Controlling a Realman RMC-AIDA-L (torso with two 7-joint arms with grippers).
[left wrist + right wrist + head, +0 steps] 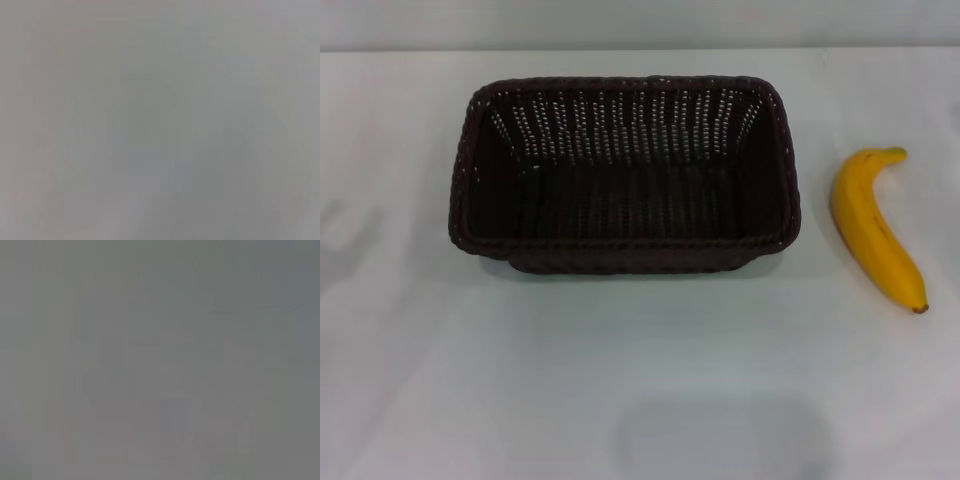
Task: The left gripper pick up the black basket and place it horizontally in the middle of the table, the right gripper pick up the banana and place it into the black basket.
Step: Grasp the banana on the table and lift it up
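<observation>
In the head view the black basket (480, 180) stands upright and empty on the white table (620, 380), its long side running left to right, near the middle and a little toward the back. The yellow banana (873, 228) lies on the table to the basket's right, apart from it, with its stem toward the back and its dark tip toward the front. Neither gripper nor arm shows in the head view. Both wrist views show only a plain grey surface with no object and no fingers.
The table's far edge meets a pale wall (640, 22) behind the basket. Bare tabletop lies in front of the basket and to its left.
</observation>
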